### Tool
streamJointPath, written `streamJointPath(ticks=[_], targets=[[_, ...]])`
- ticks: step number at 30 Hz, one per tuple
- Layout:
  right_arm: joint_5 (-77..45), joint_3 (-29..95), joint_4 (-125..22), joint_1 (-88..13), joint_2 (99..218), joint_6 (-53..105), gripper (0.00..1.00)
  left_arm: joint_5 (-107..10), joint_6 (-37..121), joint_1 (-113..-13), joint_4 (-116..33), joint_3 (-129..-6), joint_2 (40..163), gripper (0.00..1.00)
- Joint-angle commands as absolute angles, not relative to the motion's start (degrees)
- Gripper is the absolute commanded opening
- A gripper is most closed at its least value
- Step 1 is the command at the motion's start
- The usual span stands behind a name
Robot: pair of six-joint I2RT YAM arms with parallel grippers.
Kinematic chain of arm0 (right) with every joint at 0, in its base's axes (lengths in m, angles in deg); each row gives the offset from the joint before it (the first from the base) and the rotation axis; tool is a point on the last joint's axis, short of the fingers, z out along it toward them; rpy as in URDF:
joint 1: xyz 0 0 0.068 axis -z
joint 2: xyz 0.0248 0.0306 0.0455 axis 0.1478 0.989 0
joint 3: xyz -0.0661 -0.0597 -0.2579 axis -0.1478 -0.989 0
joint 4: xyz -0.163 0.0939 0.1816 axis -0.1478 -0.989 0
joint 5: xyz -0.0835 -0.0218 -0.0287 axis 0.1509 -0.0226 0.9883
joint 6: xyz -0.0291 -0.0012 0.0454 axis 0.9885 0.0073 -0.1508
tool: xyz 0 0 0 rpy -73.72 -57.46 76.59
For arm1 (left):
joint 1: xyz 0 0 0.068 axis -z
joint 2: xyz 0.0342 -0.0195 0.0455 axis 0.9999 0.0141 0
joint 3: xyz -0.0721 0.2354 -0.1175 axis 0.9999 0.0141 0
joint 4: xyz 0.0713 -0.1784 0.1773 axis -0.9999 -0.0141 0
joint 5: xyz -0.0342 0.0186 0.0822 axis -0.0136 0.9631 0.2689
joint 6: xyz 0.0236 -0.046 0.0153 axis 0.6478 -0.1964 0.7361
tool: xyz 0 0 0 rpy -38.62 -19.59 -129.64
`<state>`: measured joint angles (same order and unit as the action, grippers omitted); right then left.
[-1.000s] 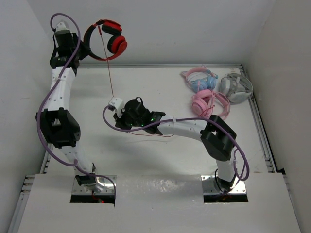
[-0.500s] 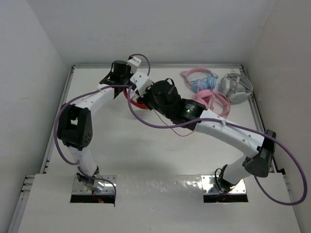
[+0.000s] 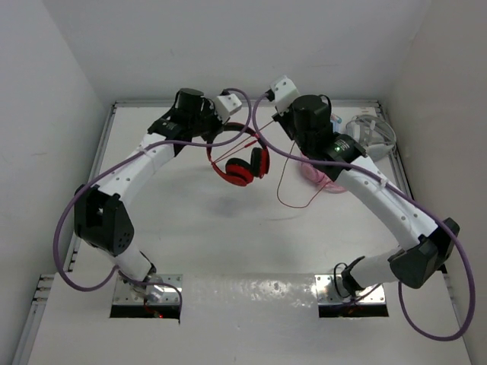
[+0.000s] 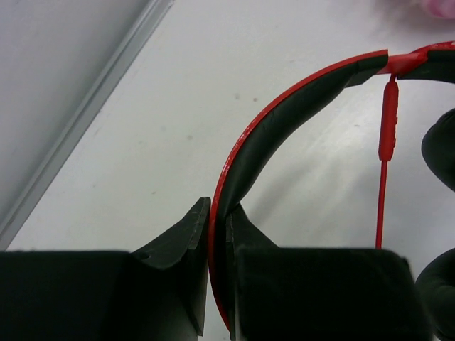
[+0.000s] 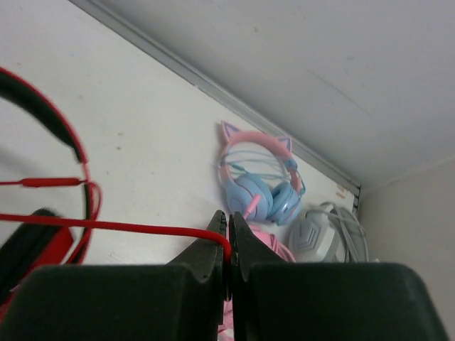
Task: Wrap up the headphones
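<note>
Top external view: above the far middle of the table (image 3: 190,228) the headphones (image 3: 240,169) are held up, left of the pink pair (image 5: 256,170) and grey pair (image 5: 320,238) in the far right corner. On the headband (image 4: 284,124) the left gripper (image 4: 219,209) is clamped tight. The right gripper (image 5: 228,220) pinches the thin cable (image 5: 128,226), its jaws nearly touching.

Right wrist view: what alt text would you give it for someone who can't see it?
Black jaws, shut on a thin red cable, fill the bottom of the frame. The cable runs off to the left, beside red headphones; pink-and-blue cat-ear headphones and a grey-white pair lie beyond on the white table.
</note>
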<state>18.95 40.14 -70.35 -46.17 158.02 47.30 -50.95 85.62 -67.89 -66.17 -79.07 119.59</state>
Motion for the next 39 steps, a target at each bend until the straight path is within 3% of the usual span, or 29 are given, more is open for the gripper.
streamJointPath(ticks=[1, 4, 10, 29, 39], targets=[[16.7, 39.0, -65.3, -41.1, 155.8, 44.2, 0.0, -59.0, 86.4, -68.6, -76.2, -84.2, 117.4, 0.0], [12.5, 35.3, -63.0, -37.2, 156.1, 41.9, 0.0, -64.2, 85.7, -68.6, -81.4, -88.0, 117.0, 0.0], [0.3, 29.8, -57.0, -28.5, 157.0, 33.2, 0.0, -63.5, 82.6, -68.6, -84.2, -91.7, 116.8, 0.0], [-14.8, 24.8, -45.4, -26.2, 165.5, 24.5, 0.0, -68.1, 78.0, -68.7, -87.0, -98.8, 117.6, 0.0], [-32.1, 9.5, -21.5, -30.1, 169.9, 11.5, 0.22, -67.2, 66.6, -69.1, -85.9, -108.9, 119.7, 0.0]])
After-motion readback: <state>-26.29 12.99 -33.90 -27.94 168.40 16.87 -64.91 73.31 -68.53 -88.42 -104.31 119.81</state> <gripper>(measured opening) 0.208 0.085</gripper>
